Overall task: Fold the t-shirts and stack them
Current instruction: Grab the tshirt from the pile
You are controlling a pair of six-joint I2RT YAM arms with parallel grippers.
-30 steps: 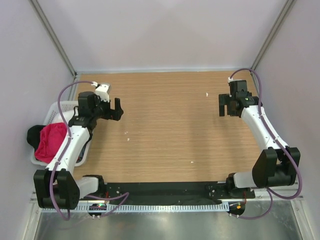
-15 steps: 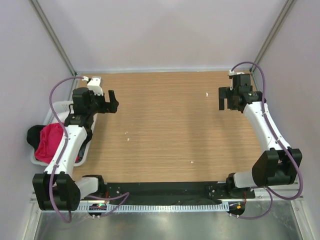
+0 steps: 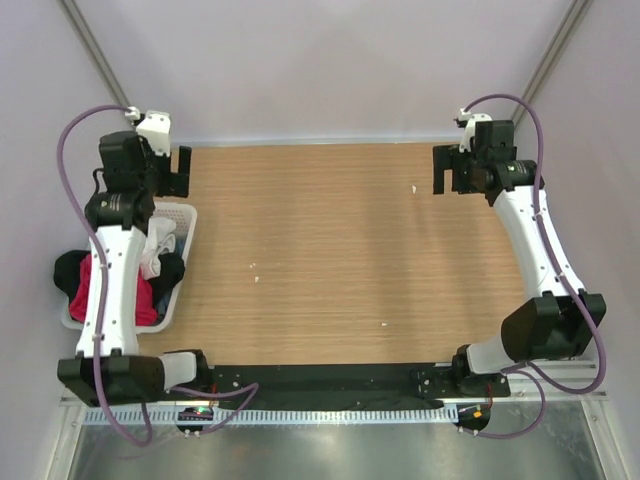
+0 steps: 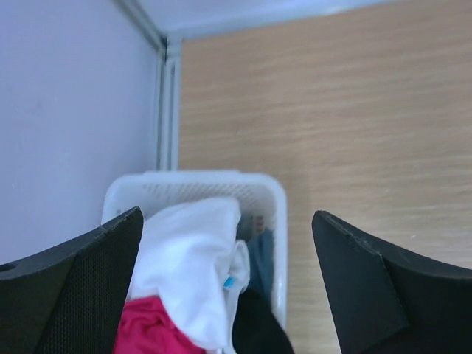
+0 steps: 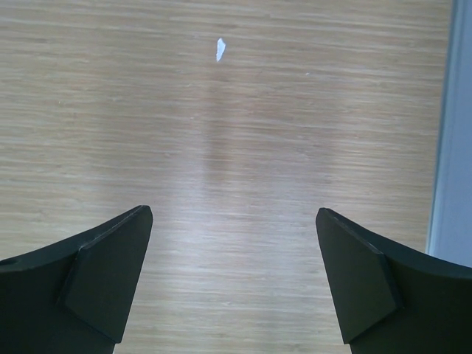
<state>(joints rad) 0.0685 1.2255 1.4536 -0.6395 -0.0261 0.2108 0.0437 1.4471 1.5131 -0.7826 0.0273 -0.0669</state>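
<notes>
- The left gripper (image 3: 180, 172) hangs near the far left corner of the table (image 3: 340, 260), just past the far end of the basket (image 3: 186, 216). Its jaws are spread wide with nothing between them.
- In its wrist view the fingers (image 4: 74, 287) are matte black wedges, and the inner face of the left one has a fine mesh-like texture.
- All the t-shirts are bunched up in that basket at the left edge of the table, none of them folded.
- The white t-shirt (image 4: 193, 258) sits on top, soft and rumpled, with a tiny blue tag at its edge.
- The pink-red t-shirt (image 4: 156, 330) is crumpled beside it, and the black t-shirt (image 4: 254, 335) is wadded right next to that. In the top view, black cloth spills over the basket's left rim.
- The basket is white plastic, a rounded rectangle with lattice walls.
- The right gripper (image 3: 452, 172) is over the far right of the table, well apart from the shirts. Its jaws are also wide apart and empty.
- Below it there's only bare board and a small white fleck (image 5: 220, 49).
- The table is light brown wood-grain laminate, streaky with a slight sheen.
</notes>
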